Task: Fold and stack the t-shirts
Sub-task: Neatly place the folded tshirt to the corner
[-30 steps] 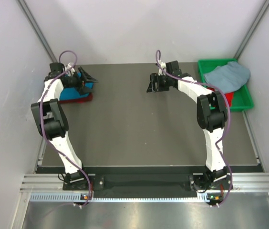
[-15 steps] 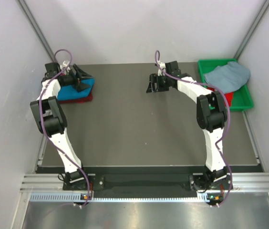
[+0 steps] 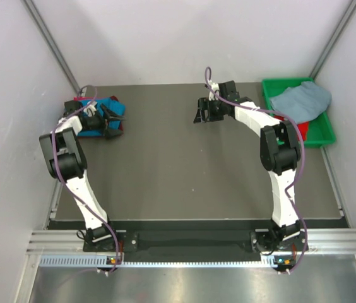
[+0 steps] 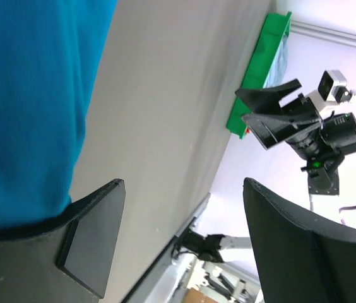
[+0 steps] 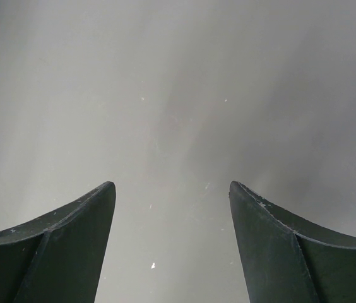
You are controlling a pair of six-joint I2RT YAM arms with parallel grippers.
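Note:
A folded turquoise t-shirt [image 3: 118,108] lies at the table's far left on top of a dark maroon t-shirt [image 3: 120,128], of which only an edge shows. My left gripper [image 3: 110,121] hovers open at the right edge of this stack. In the left wrist view the turquoise cloth [image 4: 33,95] fills the upper left, beside the open left gripper [image 4: 183,183], which holds nothing. My right gripper [image 3: 199,112] stands open over bare table at the far middle; the right wrist view shows the open right gripper [image 5: 172,184] with only table between its fingers. A pale grey-blue t-shirt [image 3: 301,101] lies bunched over a red t-shirt [image 3: 302,130].
A green bin [image 3: 320,134] holding the grey-blue and red shirts stands at the far right corner; the green bin [image 4: 263,69] also shows in the left wrist view. White walls close in on both sides and at the back. The dark table [image 3: 184,170] stretches between the arms.
My left wrist has swung down and turned over the turquoise stack, covering more of it. The right arm has not moved.

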